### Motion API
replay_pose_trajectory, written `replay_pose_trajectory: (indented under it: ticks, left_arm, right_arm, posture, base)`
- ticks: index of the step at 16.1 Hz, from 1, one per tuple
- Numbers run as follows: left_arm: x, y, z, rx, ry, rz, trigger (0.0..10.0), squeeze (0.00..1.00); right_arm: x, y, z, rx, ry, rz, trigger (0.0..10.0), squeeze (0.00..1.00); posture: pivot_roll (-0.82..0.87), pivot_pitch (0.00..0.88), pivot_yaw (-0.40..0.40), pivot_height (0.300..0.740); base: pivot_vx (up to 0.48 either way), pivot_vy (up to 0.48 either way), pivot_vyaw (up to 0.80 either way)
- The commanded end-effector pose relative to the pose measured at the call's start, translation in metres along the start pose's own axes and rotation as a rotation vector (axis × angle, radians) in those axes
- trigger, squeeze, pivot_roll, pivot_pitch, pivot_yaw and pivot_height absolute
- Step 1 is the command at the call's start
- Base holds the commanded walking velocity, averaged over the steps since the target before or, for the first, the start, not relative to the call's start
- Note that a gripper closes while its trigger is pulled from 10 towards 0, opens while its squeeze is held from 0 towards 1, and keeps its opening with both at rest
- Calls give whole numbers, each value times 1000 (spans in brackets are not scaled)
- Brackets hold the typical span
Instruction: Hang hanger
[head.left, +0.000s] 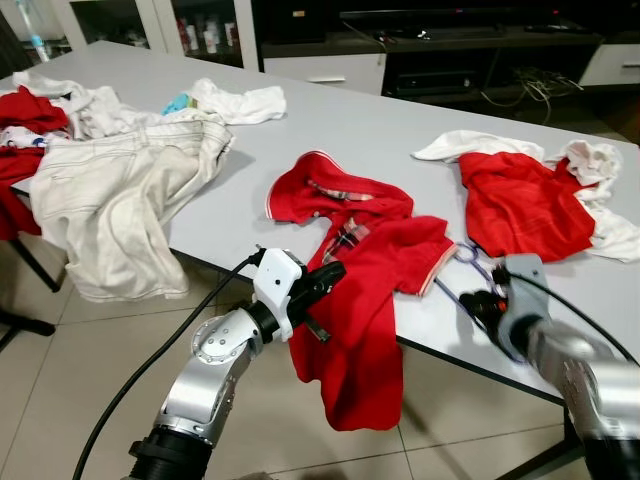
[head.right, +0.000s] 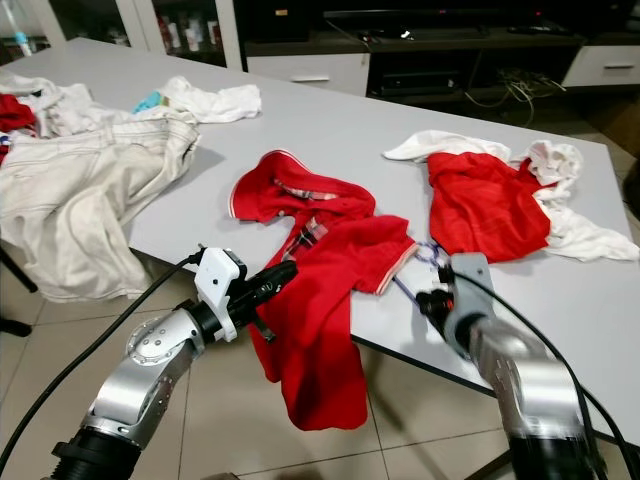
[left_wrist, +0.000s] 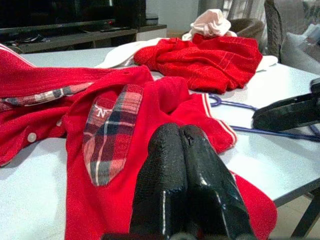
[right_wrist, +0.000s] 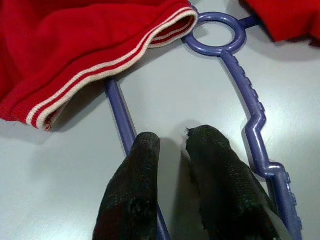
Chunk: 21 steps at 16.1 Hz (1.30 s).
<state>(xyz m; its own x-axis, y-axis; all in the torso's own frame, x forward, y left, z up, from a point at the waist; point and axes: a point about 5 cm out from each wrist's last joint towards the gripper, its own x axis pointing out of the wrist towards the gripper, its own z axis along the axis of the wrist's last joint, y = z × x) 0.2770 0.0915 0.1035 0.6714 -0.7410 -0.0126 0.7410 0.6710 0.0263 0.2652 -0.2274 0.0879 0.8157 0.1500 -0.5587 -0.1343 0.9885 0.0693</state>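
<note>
Head views: early stage — blue-purple plastic hanger (head.left: 468, 262) lying flat on the pale grey surface (head.left: 380, 130), part tucked under the sleeve of the red short-sleeved shirt with plaid placket (head.left: 365, 250); not lifted, nothing hung. Right hand (head.left: 482, 303) low at the near edge, over the hanger. Left hand (head.left: 325, 280) against the shirt's overhanging drape. Shirt body spilling past the near edge toward the tiled floor (head.left: 60, 400). Second red garment (head.left: 520, 205) and white cloth (head.left: 600, 170) just beyond; beige trousers (head.left: 120, 200) well off to the left.

Left wrist view: fingers (left_wrist: 185, 185) pressed together, gripping nothing, red shirt right ahead.

Right wrist view: fingers (right_wrist: 220, 165) slightly apart, straddling no bar clearly — one hanger arm beside each. Ring end by the striped cuff (right_wrist: 100, 75). Bare surface between the bars; room to close. Cuff likely to drag on lifting.
</note>
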Motion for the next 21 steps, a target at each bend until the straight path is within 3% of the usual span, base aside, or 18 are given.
replay_pose_trajectory:
  ticks: [1,7,9,11,14,15,16,17,19,20,21]
  left_arm:
    - [2,1,2,5,-2,0,10000,0]
    - [8,2,3,15,-4,-7,10000,0]
    - [9,-2,1,9,-5,-11,10000,0]
    - [8,-2,-1,3,-2,-9,10000,0]
    - [5,-3,-4,-1,2,-1,10000,0]
    - [5,-3,-4,-2,1,-1,10000,0]
    - [5,-4,-4,-3,1,0,10000,0]
    - [5,-6,-4,-10,0,-15,10000,0]
    - [5,-9,-3,38,7,-72,10000,0]
    - [4,-6,-3,44,7,-65,10000,0]
    - [2,-2,-2,44,5,-58,10000,0]
  right_arm:
    - [-1,0,-12,25,60,8,10000,0]
    - [-12,-5,0,11,20,-23,10000,0]
    - [-13,-10,28,7,-82,-64,10000,0]
    - [-16,-16,39,-8,-125,-91,10000,0]
    - [-9,-22,31,-39,-118,-110,10000,0]
    - [-7,-21,29,-43,-112,-107,10000,251]
    - [-4,-19,25,-48,-100,-96,10000,914]
    - [1,-17,20,-63,-83,-85,10000,1000]
    - [8,-20,16,-89,-68,-107,10000,1000]
    - [11,-25,16,-101,-68,-133,10000,847]
    - [13,-27,16,-111,-69,-146,10000,255]
  posture:
    - [-144,0,37,740]
    - [-161,0,40,740]
    - [-155,0,32,740]
    - [-143,0,19,740]
    - [-127,0,6,740]
    - [-127,0,6,740]
    - [-126,0,5,740]
    - [-126,0,5,740]
    - [-127,0,5,740]
    - [-124,0,5,740]
    - [-125,0,7,740]
  base:
    - [0,0,0]
    - [0,0,0]
    - [0,0,0]
    - [0,0,0]
    - [0,0,0]
    - [0,0,0]
    - [0,0,0]
    - [0,0,0]
    - [0,0,0]
    - [0,0,0]
    - [0,0,0]
